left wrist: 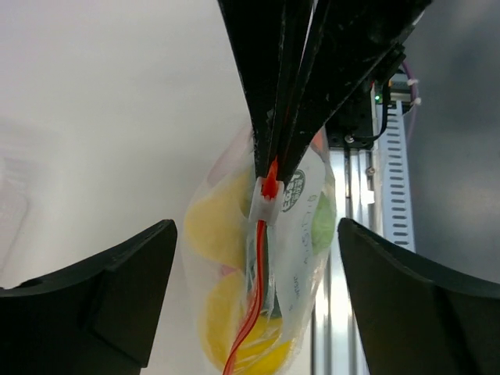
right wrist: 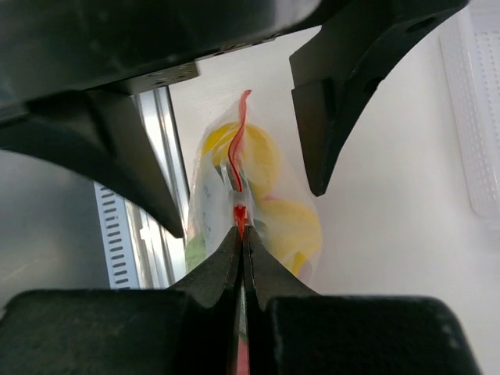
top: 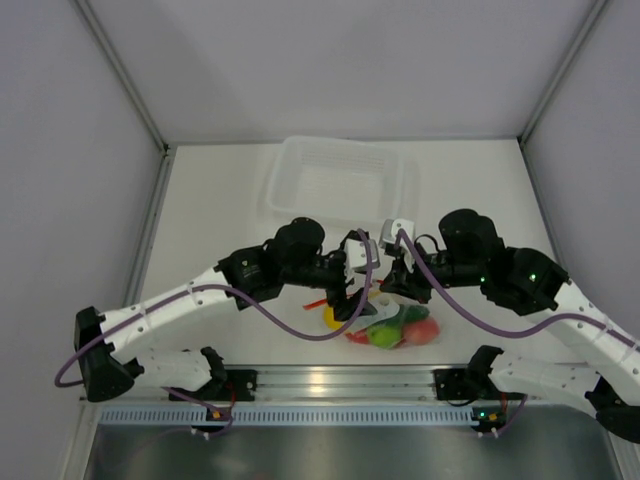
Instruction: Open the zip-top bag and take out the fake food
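The zip-top bag (top: 392, 328) hangs just above the table near the front rail, its orange-red zip strip (left wrist: 251, 312) running along its upper edge. Through the clear plastic I see fake food: yellow pieces (left wrist: 212, 226), a light-green one (left wrist: 323, 223), and a red one (top: 421, 331). My right gripper (right wrist: 241, 228) is shut on the zip strip at its white slider (left wrist: 266, 205) and holds the bag up. My left gripper (left wrist: 256, 234) is open wide, its fingers (left wrist: 117, 289) either side of the bag without touching it. No cucumber shows clearly.
The translucent white basket (top: 340, 180) stands behind the arms, and its edge shows in the right wrist view (right wrist: 478, 117). The metal front rail (top: 330, 380) runs just below the bag. Grey walls close in the left and right sides.
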